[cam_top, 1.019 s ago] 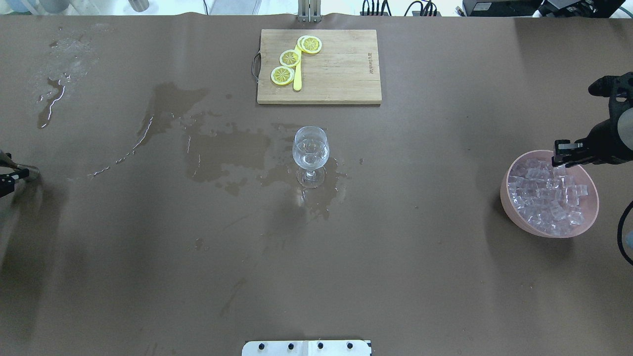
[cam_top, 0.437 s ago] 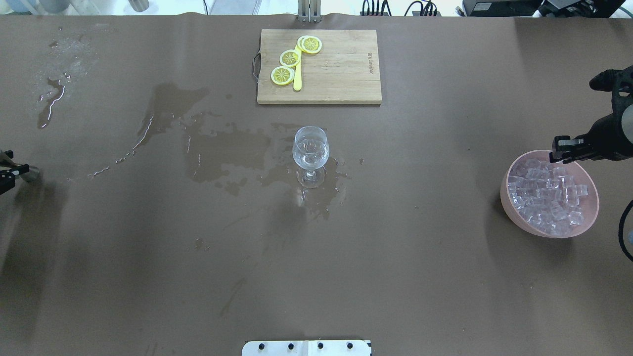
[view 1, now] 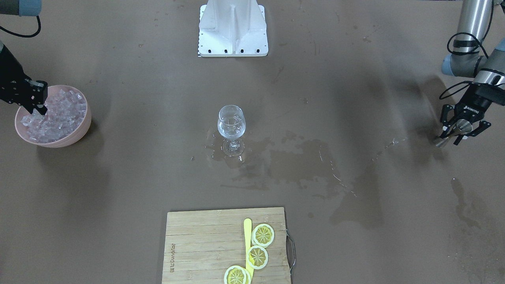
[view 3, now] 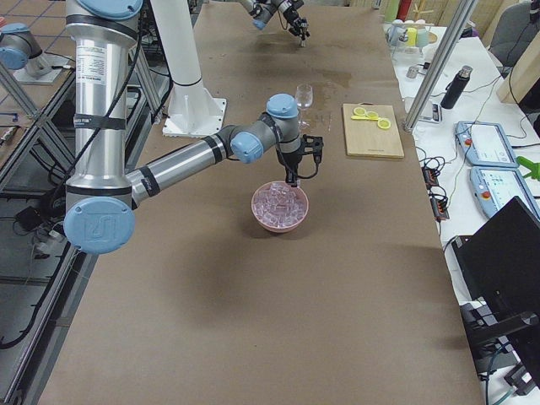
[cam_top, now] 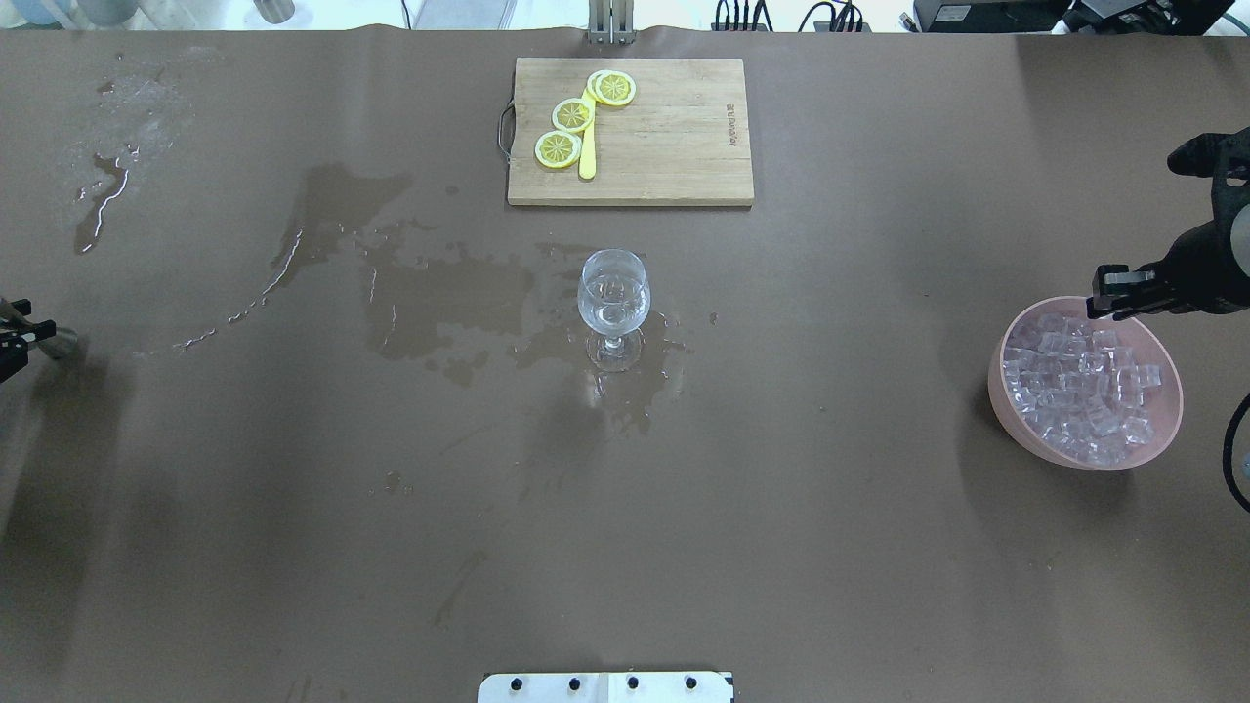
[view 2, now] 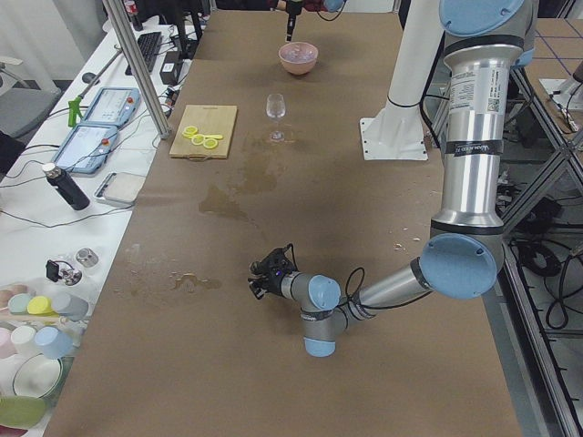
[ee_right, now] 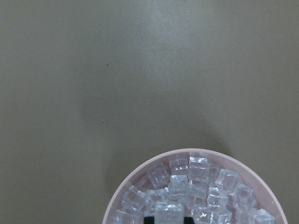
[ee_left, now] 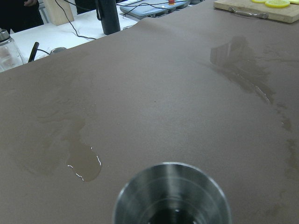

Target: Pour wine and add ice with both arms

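My right jaws clamped on one clear ice cube (ee_right: 168,211) above the heaped ice (cam_top: 1084,391) in the pink round bowl (cam_top: 995,386), my left jaws closing around a small steel cup (view 1: 461,126), clear wine (cam_top: 612,314) sat in the stemmed glass (cam_top: 613,268) at mid brown tabletop (cam_top: 781,488).

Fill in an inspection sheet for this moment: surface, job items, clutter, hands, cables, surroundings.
Surface: brown table cover; wet patches beside the glass, a puddle at the far left.
Job's things: wine glass upright at centre, some clear liquid inside; pink bowl heaped with ice.
Clutter: cutting board with lemon slices and a yellow utensil.
Hands: left hand closing on a steel cup; right hand over the bowl, an ice cube between its fingers.
Cables: black cable looped at the left wrist.
Surroundings: side bench with a black bottle and blue cases.
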{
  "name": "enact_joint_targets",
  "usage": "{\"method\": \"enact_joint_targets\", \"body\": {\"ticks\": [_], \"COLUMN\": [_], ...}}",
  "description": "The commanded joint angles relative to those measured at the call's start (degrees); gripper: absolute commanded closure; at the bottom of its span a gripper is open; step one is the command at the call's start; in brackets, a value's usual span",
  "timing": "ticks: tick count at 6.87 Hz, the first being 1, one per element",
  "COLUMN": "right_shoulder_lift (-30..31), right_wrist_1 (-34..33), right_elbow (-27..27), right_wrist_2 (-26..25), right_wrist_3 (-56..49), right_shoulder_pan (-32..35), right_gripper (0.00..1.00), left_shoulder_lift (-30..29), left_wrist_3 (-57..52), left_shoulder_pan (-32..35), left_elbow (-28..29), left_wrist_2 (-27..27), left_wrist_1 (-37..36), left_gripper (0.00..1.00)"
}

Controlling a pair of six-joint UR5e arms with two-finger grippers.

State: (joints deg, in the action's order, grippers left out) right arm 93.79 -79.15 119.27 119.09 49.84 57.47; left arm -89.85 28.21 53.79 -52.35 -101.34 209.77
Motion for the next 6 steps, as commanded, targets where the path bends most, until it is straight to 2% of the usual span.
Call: {"method": "enact_joint_targets", "body": {"ticks": [1, 6], "right_shoulder_lift": [-0.35, -0.09], "right_wrist_1": [-0.30, -0.39], "right_elbow": [0.00, 0.00], "right_wrist_2": [0.00, 0.18], "right_wrist_3": [0.00, 0.00], "right_shoulder_pan": [0.09, 0.53], "right_gripper": [0.79, 0.78], "left_shoulder_lift": [-0.06, -0.06], "left_wrist_3": [0.00, 0.00], "left_shoulder_pan": [0.00, -0.09], "left_elbow": [-0.04, 0.05], "left_wrist_2": [0.00, 0.09], "left_wrist_1": [0.20, 0.28], "left_gripper": [0.56, 0.69]}}
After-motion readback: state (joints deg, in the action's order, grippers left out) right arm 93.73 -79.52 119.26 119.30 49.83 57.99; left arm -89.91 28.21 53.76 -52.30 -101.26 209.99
